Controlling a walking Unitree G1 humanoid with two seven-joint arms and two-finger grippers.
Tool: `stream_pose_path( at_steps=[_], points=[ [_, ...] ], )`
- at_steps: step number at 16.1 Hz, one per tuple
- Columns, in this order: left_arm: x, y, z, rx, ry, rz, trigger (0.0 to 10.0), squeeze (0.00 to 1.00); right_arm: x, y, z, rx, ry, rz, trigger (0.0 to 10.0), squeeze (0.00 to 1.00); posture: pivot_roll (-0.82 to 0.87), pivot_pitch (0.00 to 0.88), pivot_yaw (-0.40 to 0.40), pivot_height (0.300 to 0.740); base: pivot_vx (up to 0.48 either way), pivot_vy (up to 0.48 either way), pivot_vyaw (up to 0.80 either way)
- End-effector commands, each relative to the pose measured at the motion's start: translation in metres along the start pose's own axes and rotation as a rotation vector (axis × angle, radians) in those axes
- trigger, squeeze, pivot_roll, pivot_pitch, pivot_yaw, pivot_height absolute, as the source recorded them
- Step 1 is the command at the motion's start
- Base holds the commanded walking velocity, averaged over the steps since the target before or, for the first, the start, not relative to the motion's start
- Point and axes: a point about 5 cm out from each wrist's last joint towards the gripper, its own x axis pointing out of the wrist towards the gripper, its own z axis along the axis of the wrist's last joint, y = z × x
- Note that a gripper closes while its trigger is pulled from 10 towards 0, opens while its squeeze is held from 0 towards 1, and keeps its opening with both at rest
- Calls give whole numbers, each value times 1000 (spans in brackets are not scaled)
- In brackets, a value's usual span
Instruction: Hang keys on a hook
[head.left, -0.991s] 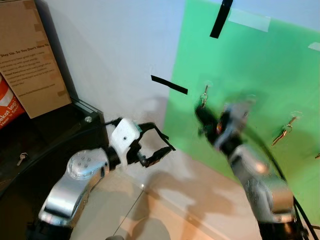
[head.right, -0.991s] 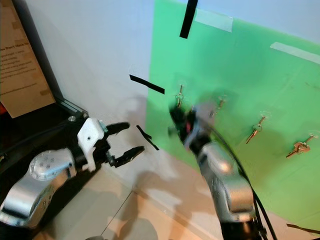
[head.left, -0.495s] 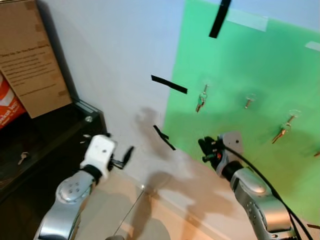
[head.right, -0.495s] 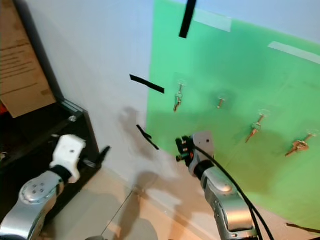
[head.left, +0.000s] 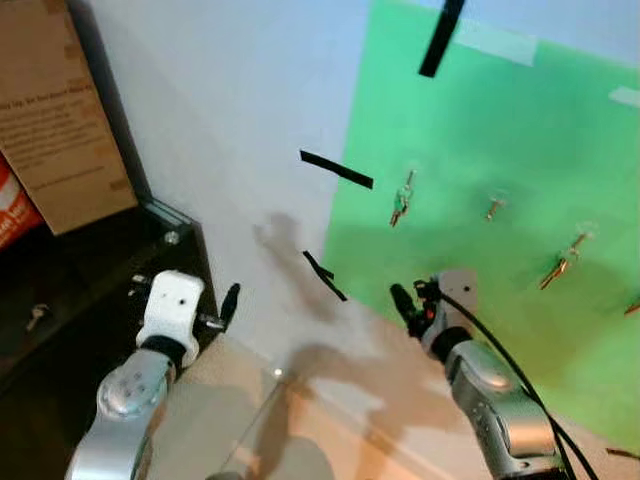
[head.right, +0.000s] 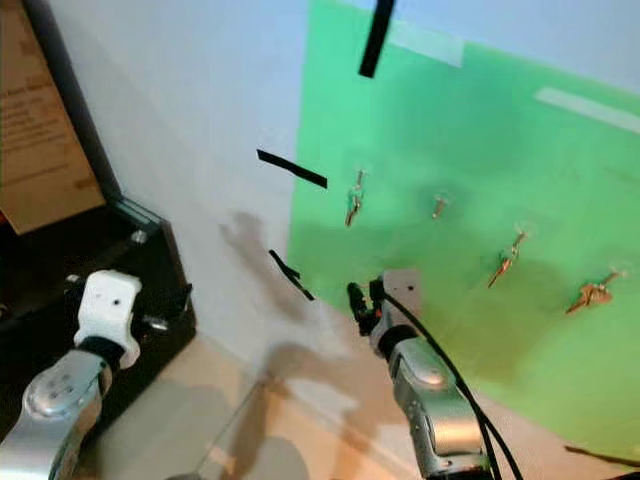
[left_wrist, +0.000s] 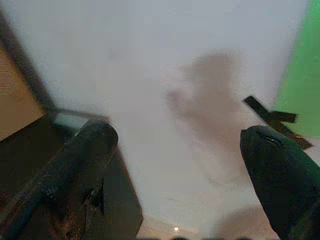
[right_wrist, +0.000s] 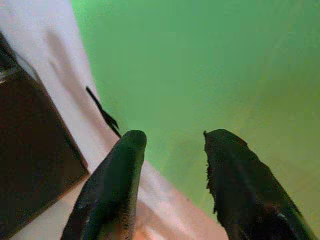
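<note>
A green board (head.left: 500, 130) on the wall carries several clear hooks. A key hangs from each: the leftmost key (head.left: 402, 200), a small one (head.left: 493, 208), a third key (head.left: 560, 262) further right, and a bunch of keys at the far right. My right gripper (head.left: 405, 298) is held low in front of the board's lower left part, below the leftmost key. In the right wrist view its fingers (right_wrist: 117, 180) stand open with nothing between them. My left gripper (head.left: 183, 292) is low beside a black shelf (head.left: 90, 270), open wide and holding nothing. One loose key (head.left: 37, 315) lies on that shelf.
A cardboard box (head.left: 60, 130) stands on the shelf at the far left. Strips of black tape (head.left: 336, 170) are stuck to the white wall and to the board's top. Pale floor runs along the base of the wall.
My right gripper has dropped from the leftmost hook down to the board's lower part. My left arm has lowered and swung left toward the shelf.
</note>
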Motion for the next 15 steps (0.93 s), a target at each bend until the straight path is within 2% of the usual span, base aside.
stream_pose_path(
  at_steps=[1,2,4,5,6,7,8,9,12,15],
  points=[
    [-3,1,3,15,-4,34,10000,373,-1,-3,-1,-12,6,2,10000,1000,111,0,-104,740,0,0,0],
    [-4,-4,3,20,2,3,10000,380,-3,-4,1,-1,-10,6,10000,1000,99,0,-90,740,0,0,0],
    [4,-9,6,16,-2,-56,10000,384,-2,-7,7,6,-38,-1,10000,1000,64,0,-60,740,0,0,0],
    [17,-17,6,20,-9,-99,10000,392,-3,-16,10,34,-73,-55,10000,1000,27,0,-24,740,0,0,0],
    [23,-18,6,38,-9,-116,10000,392,-4,-18,9,46,-79,-88,10000,1000,10,0,-7,740,0,0,0],
    [24,-19,7,48,-11,-122,10000,392,-5,-20,9,46,-77,-102,10000,1000,10,0,-7,740,0,0,0],
    [28,-26,13,43,-25,-154,10000,388,-9,-23,11,63,-97,-112,10000,1000,-29,0,41,740,0,0,0],
    [31,-29,15,42,-31,-179,10000,388,-10,-23,13,62,-114,-120,10000,1000,-43,0,53,740,0,0,0],
    [34,-32,11,42,-22,-212,10000,392,-14,-25,14,50,-130,-147,10000,1000,-86,0,68,740,0,0,0],
    [30,-38,4,30,-10,-220,10000,396,-30,-21,8,29,-117,-152,10000,1000,-88,0,35,740,0,0,715]
  ],
)
